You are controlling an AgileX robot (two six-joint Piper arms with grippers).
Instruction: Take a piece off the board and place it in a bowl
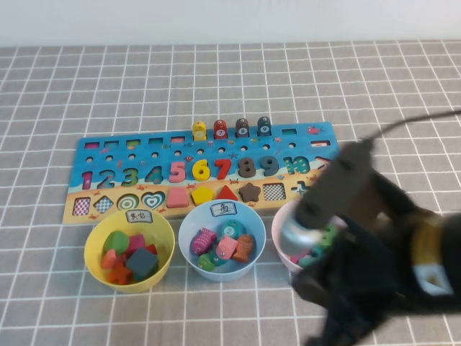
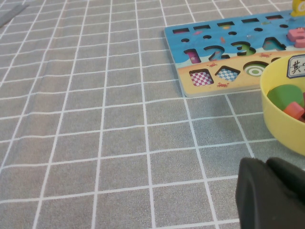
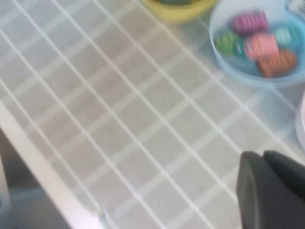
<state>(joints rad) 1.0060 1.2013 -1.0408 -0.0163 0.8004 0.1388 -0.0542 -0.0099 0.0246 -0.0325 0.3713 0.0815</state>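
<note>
The dark slate-blue square piece (image 1: 142, 263) lies in the yellow bowl (image 1: 130, 249) among red and green pieces, in front of the board's left end. The board (image 1: 202, 169) lies across the table's middle. My right arm (image 1: 360, 252) is blurred at the front right, over the pink bowl. My right gripper (image 3: 272, 188) is shut and empty above the cloth near the table's front edge. My left gripper (image 2: 272, 191) is out of the high view; in the left wrist view it is shut and empty, low over the cloth beside the yellow bowl (image 2: 281, 124).
A light blue bowl (image 1: 221, 241) with several pieces stands in front of the board's middle. A pale pink bowl (image 1: 284, 223) at the right is partly hidden by my right arm. Four pegs (image 1: 232, 130) stand on the board's far edge. The table's front edge (image 3: 43, 167) shows in the right wrist view.
</note>
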